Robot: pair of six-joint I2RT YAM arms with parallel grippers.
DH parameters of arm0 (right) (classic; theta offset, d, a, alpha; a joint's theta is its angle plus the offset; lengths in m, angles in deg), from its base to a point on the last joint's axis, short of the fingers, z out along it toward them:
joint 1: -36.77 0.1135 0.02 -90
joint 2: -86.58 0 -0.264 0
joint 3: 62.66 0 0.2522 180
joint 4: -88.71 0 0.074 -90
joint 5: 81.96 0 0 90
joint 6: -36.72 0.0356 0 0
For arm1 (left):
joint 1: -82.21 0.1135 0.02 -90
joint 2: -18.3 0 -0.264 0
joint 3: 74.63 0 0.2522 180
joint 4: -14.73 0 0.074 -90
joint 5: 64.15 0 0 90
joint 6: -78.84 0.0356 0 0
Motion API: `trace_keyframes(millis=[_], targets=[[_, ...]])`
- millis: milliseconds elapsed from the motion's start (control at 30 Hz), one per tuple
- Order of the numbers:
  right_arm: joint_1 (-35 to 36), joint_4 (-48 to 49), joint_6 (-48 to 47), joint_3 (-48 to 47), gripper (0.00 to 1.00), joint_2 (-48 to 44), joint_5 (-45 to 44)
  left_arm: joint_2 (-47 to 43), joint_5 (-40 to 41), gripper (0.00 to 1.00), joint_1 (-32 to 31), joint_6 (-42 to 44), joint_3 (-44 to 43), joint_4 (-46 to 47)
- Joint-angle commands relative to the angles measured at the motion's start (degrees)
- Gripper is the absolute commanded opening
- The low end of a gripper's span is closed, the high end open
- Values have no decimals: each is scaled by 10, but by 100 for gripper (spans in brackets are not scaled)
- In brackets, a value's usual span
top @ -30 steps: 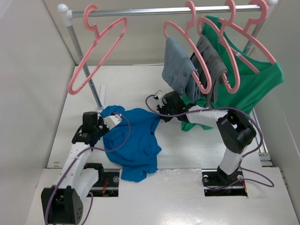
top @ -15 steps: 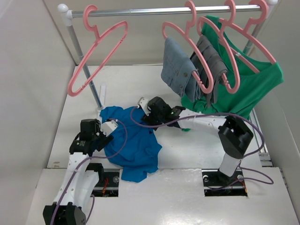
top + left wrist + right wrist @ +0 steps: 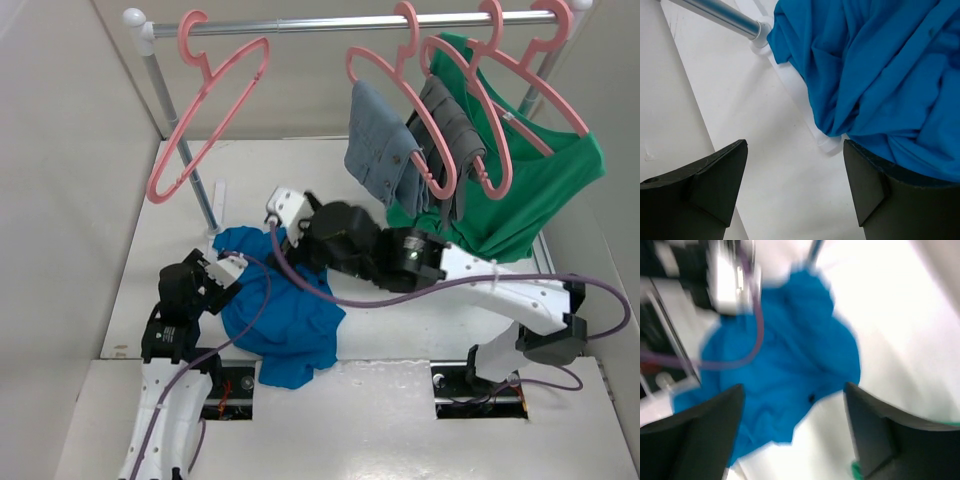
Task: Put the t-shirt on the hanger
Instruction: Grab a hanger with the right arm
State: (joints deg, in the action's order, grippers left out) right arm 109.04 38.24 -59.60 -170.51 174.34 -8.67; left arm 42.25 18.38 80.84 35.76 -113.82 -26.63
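Note:
The blue t-shirt (image 3: 285, 310) lies crumpled on the white table, and it fills the upper right of the left wrist view (image 3: 880, 70). The empty pink hanger (image 3: 205, 110) hangs at the left end of the rail. My left gripper (image 3: 222, 272) is low at the t-shirt's left edge. It is open (image 3: 795, 145), with only bare table between its fingers and the cloth just beside the right finger. My right gripper (image 3: 296, 228) is raised over the t-shirt's far edge. It stands open (image 3: 795, 387) and empty in a blurred view, with the t-shirt (image 3: 785, 375) below.
A metal rail (image 3: 350, 22) spans the back on a slanted post (image 3: 185, 150), whose white foot bar (image 3: 800, 95) runs under the t-shirt's edge. At the right hang pink hangers with a grey-blue denim garment (image 3: 380, 150), a grey garment (image 3: 455, 140) and a green shirt (image 3: 540, 180).
Both grippers were shut and now stand open. The right arm has swung left and up over the t-shirt. The left arm has risen a little.

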Motion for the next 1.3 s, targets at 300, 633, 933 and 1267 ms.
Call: trace_keyframes(millis=[300,633,933,1267], targets=[[-11,336,40,-243,99,26,-4,-13,-9,75,2,-36,15,11],[-16,408,161,-443,99,212,58,0,2,75,2,-48,21,18],[-61,425,357,-439,98,253,71,0,2,75,2,-53,21,23],[-79,425,489,-433,84,291,65,0,7,75,2,-59,21,28]])
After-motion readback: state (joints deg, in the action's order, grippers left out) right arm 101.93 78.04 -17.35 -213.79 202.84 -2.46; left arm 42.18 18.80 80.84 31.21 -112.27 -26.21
